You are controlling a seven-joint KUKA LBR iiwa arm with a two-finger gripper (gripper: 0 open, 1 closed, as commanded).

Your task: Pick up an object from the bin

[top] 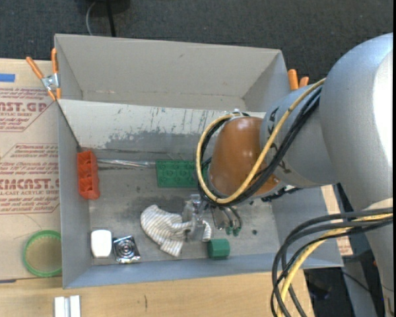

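My gripper (pixel 198 220) sits at right edge of crumpled white striped cloth (pixel 160 227) by front wall of bin (pixel 171 273). Opening: cannot tell.

Only readable stuff from where I'm working is the red print on the cardboard (pixel 23 150) lying flat to the left of the bin (pixel 69 177). It's the same block stamped twice, one above the other, both cut off at the edges. The upper one reads "CAST.GP" in big letters. The lower one reads "CACAST.G", with "LL-CAST ACRYLIC SHEET" in smaller letters underneath. There are a few more thin red lines between the blocks, too small for me to make out.
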